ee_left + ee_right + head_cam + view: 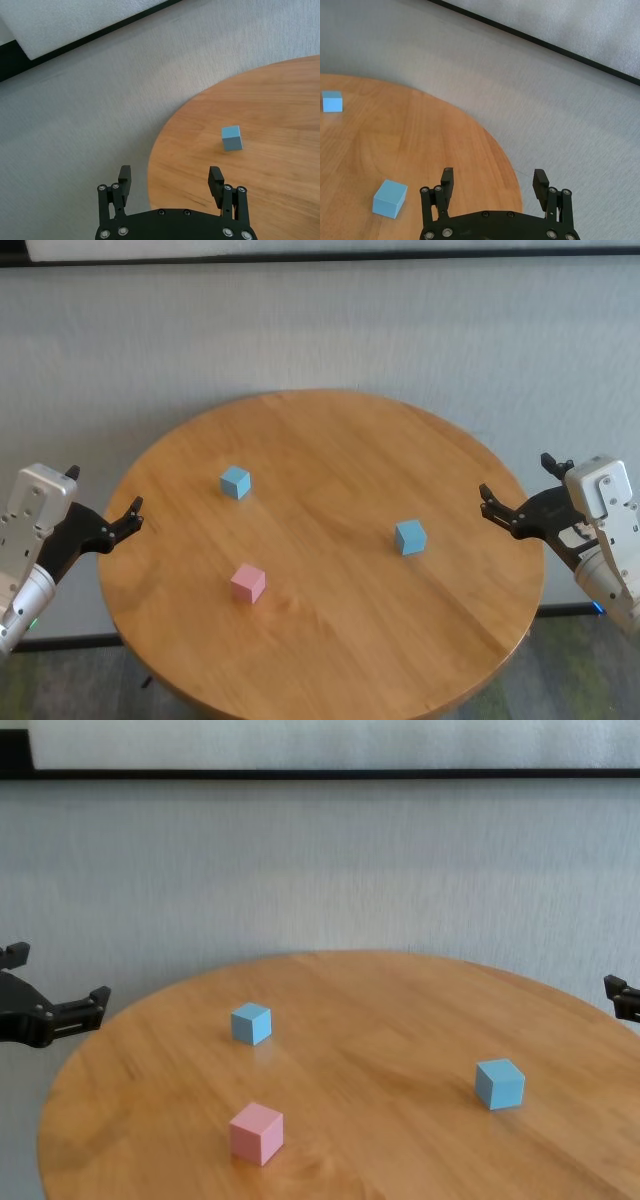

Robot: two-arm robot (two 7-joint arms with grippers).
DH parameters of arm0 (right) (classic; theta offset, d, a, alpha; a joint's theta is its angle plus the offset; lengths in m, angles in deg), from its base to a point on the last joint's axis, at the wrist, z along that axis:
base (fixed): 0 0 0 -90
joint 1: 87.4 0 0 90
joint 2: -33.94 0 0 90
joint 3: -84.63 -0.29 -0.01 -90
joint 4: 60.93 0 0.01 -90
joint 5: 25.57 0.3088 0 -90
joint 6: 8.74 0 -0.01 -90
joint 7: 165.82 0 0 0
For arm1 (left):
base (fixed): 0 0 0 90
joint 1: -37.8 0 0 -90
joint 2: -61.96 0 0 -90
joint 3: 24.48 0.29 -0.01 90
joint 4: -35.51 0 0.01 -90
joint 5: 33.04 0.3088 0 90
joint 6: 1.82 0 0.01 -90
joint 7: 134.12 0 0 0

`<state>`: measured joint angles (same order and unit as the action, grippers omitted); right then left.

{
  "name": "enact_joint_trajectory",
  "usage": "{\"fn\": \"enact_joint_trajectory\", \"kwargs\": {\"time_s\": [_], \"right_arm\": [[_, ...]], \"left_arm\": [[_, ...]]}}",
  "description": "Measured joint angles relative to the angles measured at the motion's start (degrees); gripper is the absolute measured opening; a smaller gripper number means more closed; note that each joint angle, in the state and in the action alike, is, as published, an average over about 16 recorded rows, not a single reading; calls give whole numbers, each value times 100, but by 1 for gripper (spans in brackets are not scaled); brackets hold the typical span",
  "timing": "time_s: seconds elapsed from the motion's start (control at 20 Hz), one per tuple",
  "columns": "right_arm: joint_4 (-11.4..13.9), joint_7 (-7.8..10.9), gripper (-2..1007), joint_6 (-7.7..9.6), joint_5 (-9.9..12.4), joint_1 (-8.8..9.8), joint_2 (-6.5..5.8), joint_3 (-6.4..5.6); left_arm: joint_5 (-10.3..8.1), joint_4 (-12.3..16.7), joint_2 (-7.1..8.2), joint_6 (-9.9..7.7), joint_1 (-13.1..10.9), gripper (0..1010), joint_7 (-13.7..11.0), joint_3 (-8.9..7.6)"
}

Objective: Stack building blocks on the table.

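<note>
At the far left the left pincer [120,518] hangs just off the rim of the round table [330,660], released, its fingers spread wide with nothing between them, as its own wrist view confirms. Moving right across the glossy wood, the first light blue cube [235,481] sits toward the far left part of the top, and the pale pink cube [248,582] lies nearer the robot, well apart from it. Farther right stands the second light blue cube [410,536], alone and near the right side. Past the right rim the right pincer [510,510] is likewise released and empty, pointing forward toward the wall. All three cubes rest singly on the table; none touches another, so stacking has not begun. From here the likely troubles are these: a pincer closing off-centre or at an angle to a cube's faces could twist or skid it across the slick top; a cube set down slightly offset could slide off the one below; and both arms reaching toward the middle at once could collide. There are no containers on the table, so nothing is held in any.
</note>
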<state>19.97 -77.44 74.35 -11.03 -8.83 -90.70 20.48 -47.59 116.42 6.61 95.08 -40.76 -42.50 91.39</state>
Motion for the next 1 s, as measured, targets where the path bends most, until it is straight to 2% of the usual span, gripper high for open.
{"fn": "enact_joint_trajectory", "kwargs": {"time_s": [1.0], "right_arm": [[0, 0, 1000, 0, 0, 0, 0, 0]], "left_arm": [[3, 14, 3, -7, -3, 1000, -3, 0]]}}
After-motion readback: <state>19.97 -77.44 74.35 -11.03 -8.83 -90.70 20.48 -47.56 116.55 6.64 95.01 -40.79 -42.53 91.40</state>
